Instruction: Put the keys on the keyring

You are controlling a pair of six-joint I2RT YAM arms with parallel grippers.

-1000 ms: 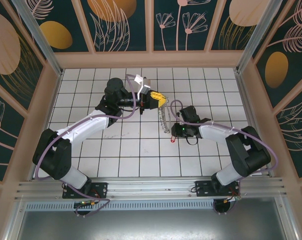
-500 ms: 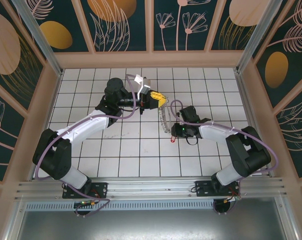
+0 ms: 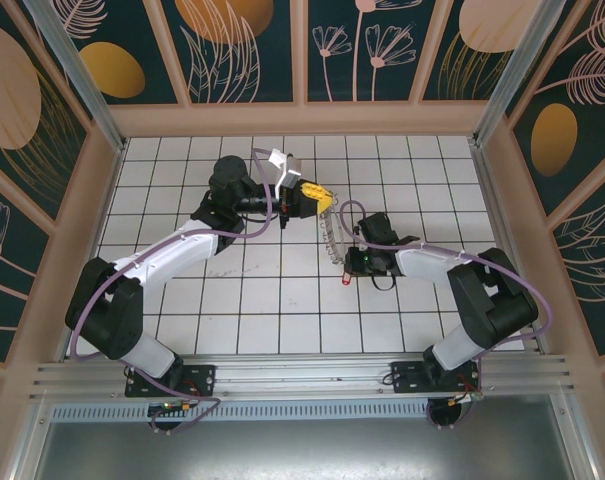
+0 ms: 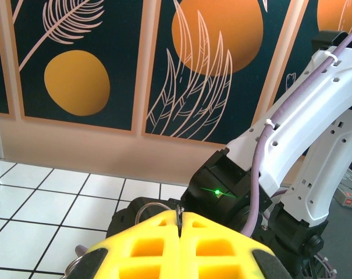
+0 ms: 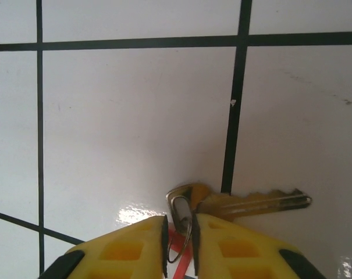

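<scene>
A brass key [image 5: 251, 200] lay flat on the white tiled table [image 5: 106, 116], low and right of centre in the right wrist view, its head tucked against a silver loop [image 5: 180, 210]. Whether the loop already passed through the key's hole could not be told. The job looked about midway, with one key at the right claw but not plainly strung on the ring.

Seen from above, the keyring [image 3: 331, 238] hung as a short chain at mid-frame. It ran from the left claw [image 3: 324, 205] down to the right claw [image 3: 348, 262], with the loop apparently part of a separate red tag.

The left claw was fully closed, its yellow pads [image 4: 216, 244] pressed together at the bottom of the left wrist view. A thin wire of the keyring's upper end was pinched between them.

The right claw was narrowed to a slit at the bottom of its own view, just above the tile. Its pads sat on either side of the loop, with the key's head just beyond the fingertips.
</scene>
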